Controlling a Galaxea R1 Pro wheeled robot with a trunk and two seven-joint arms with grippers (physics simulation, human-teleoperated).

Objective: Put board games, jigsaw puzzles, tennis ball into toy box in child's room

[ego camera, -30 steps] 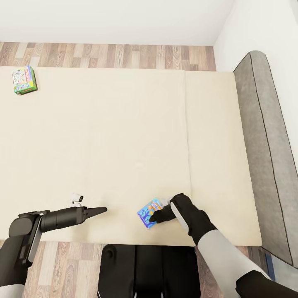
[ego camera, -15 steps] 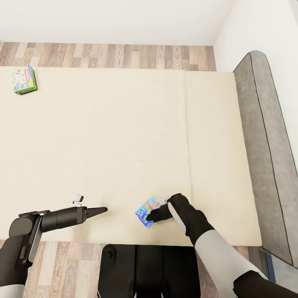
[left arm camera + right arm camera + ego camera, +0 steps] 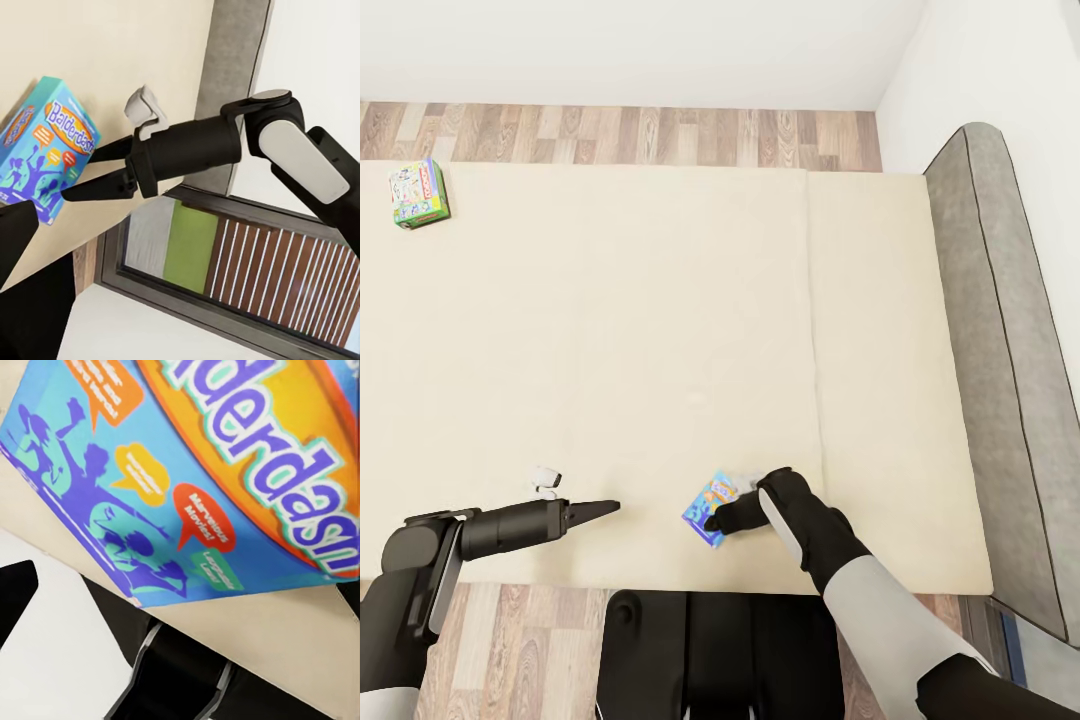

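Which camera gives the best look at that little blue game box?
The left wrist view: the whole blue game box shows, title readable, fingers beside it. The right wrist view shows its cover cropped close. The head view shows it small on the bed.

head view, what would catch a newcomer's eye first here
The small blue Balderdash game box near the front edge of the wide beige mattress, with the right tool at it. Next, the green-edged Monopoly box alone at the far left corner, and the left tool hovering over the front edge.
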